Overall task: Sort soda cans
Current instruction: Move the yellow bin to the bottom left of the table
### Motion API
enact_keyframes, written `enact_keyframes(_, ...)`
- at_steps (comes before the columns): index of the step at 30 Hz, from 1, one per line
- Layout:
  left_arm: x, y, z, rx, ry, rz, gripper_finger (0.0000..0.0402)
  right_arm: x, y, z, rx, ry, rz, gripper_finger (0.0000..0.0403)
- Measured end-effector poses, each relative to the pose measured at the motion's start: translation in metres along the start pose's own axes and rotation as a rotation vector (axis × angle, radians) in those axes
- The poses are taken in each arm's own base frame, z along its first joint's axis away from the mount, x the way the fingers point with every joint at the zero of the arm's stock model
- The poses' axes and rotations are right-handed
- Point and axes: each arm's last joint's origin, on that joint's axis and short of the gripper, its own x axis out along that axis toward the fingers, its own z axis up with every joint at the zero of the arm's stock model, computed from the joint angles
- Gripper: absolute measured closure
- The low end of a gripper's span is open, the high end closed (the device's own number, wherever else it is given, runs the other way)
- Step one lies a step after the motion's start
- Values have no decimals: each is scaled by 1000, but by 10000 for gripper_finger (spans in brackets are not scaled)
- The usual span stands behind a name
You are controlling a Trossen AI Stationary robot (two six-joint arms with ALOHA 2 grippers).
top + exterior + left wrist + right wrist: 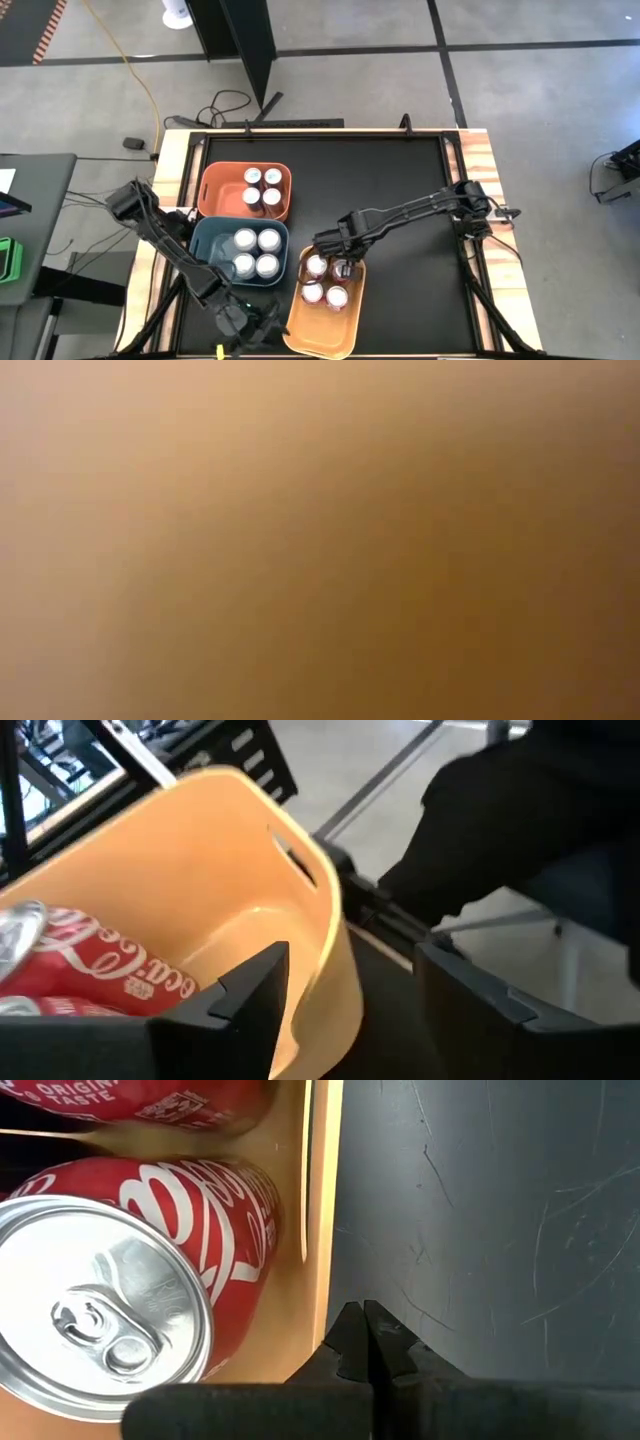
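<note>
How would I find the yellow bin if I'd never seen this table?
Look at the black table from above. Three bins sit in a cluster near its left side; the yellow bin is the one nearest the front edge. It alone holds red cans and sits tilted.

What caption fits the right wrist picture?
Shut right tool beside a red Coca-Cola can in the yellow bin.

Grey concrete floor point(520, 90), dark seams, yellow cable point(140, 85), black-topped table point(400, 180)

I count three bins point(207, 185) on my desk point(400, 200) and twelve soda cans point(268, 240), four in each bin.
</note>
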Motion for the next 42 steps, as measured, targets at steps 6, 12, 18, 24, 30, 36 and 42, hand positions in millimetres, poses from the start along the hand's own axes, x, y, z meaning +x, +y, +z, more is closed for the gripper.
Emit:
enact_keyframes(6,20,4,-3,37,33,55,208,0,0,0,0,0,0,403)
enact_keyframes(12,27,6,-3,41,42,46,269,0,0,0,0,0,0,403)
enact_keyframes(18,26,5,-6,49,74,17,376,0,0,0,0,2,-3,403)
enact_keyframes(24,25,3,-8,43,107,-8,390,0,1,-1,-1,1,-9,403)
enact_keyframes(30,14,4,-8,30,178,-36,392,0,3,-3,-7,10,-12,403)
enact_keyframes(36,-9,10,-6,36,260,-59,393,0,9,-6,-6,15,-12,403)
enact_keyframes(42,-27,14,-8,28,356,-79,392,-1,16,-9,-16,18,-13,403)
